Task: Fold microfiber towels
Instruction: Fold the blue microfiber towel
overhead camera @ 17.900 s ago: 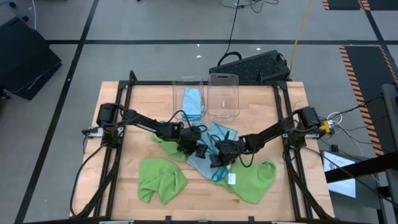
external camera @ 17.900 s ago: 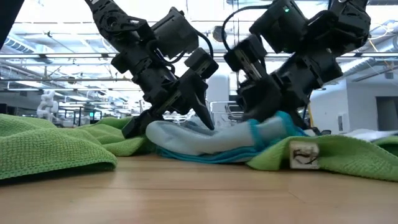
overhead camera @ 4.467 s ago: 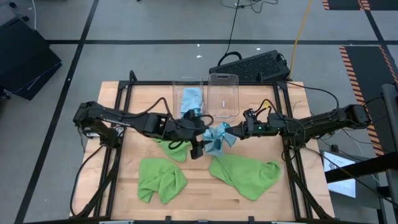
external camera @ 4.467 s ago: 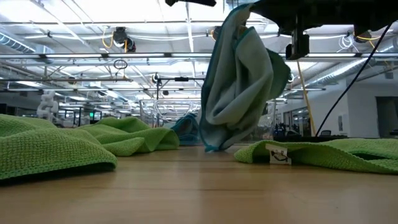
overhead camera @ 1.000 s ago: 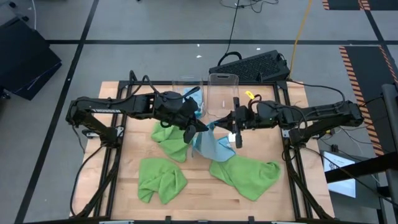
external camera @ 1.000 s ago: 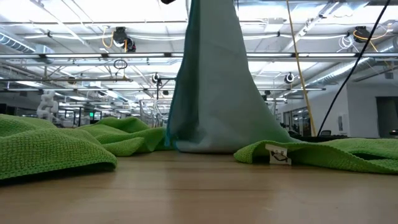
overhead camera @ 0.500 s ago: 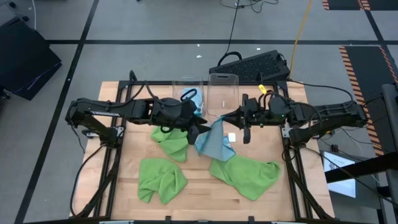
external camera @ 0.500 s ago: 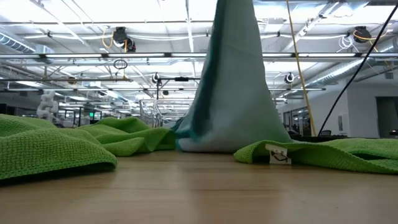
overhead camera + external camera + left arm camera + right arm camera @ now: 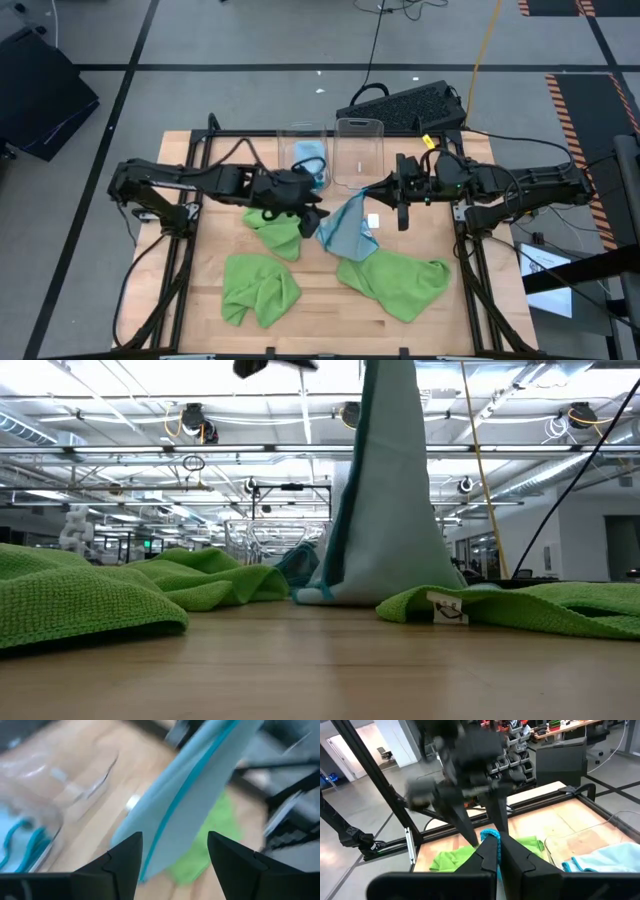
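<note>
The right end effector (image 9: 372,187) is clenched on the blue towel (image 9: 343,229), which hangs to the worktop (image 9: 220,145). The left end effector (image 9: 318,215), released, sits just beside it, seemingly apart.

I count three lime green microfiber towels on my table: one crumpled by my left gripper (image 9: 278,224), one bunched at the front left (image 9: 258,290), and one spread at the front right (image 9: 397,282). Light blue towels come to two: one hanging down to the wood (image 9: 344,230), and one tucked inside a clear bin (image 9: 311,163). Clear bins number two, standing side by side at the far edge, the left one (image 9: 302,140) holding that blue cloth and the right one (image 9: 359,152) (nothing I can make out in it). One dark keyboard (image 9: 405,105) lies on the floor beyond the table.
</note>
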You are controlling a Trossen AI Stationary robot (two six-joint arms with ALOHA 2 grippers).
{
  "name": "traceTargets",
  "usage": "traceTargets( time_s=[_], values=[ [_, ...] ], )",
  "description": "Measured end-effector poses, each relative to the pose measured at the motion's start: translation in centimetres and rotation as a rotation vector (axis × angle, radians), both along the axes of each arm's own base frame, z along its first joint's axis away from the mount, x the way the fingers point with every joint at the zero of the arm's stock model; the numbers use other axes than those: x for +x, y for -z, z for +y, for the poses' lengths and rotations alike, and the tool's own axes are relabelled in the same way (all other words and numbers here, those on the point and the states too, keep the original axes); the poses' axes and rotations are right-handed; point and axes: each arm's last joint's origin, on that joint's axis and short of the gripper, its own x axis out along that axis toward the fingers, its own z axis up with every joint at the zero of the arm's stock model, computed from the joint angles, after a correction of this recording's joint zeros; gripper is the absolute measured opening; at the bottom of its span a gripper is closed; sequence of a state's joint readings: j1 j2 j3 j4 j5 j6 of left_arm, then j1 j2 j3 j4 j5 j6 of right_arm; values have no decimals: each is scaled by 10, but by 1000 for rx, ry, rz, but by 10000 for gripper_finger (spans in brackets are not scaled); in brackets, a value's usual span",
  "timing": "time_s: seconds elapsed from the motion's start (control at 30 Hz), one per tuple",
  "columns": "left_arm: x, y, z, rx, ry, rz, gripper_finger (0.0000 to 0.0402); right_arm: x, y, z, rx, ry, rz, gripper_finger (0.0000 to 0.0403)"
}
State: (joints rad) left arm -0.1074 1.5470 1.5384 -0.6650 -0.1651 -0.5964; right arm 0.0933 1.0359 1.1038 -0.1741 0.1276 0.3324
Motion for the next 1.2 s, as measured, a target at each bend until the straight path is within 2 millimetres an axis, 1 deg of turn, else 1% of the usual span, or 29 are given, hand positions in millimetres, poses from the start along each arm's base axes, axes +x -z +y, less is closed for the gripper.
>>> traceTargets(
  time_s=[0.1, 0.23, 0.37, 0.47, 0.6, 0.67, 0.8, 0.93, 1.0, 1.1, 1.2],
  values=[
    [3, 17, 0, 31, 18, 53, 228, 0, 0, 0, -1, -1, -1, 0],
    [2, 43, -3, 70, 56, 118, 228, 0, 0, 0, -2, -2, -1, 0],
    [0, 78, -6, 80, 84, 154, 228, 0, 0, 0, 12, 1, -4, 0],
    [-3, 105, -8, 59, 100, 152, 228, 0, -1, -1, 62, 13, -11, 1],
    [-7, 136, -12, 39, 109, 85, 228, 1, -3, -5, 137, 48, -43, 1],
    [-9, 145, -16, 77, 132, 50, 228, 1, -4, -8, 169, 74, -54, 1],
    [-14, 155, -23, 163, 133, 54, 228, 1, -4, -12, 179, 109, -57, 1],
    [-8, 170, -27, 172, 127, 84, 228, 1, -4, -16, 177, 125, -58, 1],
    [0, 177, -32, 163, 138, 51, 228, 1, -5, -18, 179, 131, -68, 1],
    [6, 190, -39, 169, 139, 50, 228, 2, -9, -19, 184, 135, -111, 1],
    [9, 197, -39, 215, 39, 54, 228, 2, -10, -19, 180, 133, -127, 1]
  ],
)
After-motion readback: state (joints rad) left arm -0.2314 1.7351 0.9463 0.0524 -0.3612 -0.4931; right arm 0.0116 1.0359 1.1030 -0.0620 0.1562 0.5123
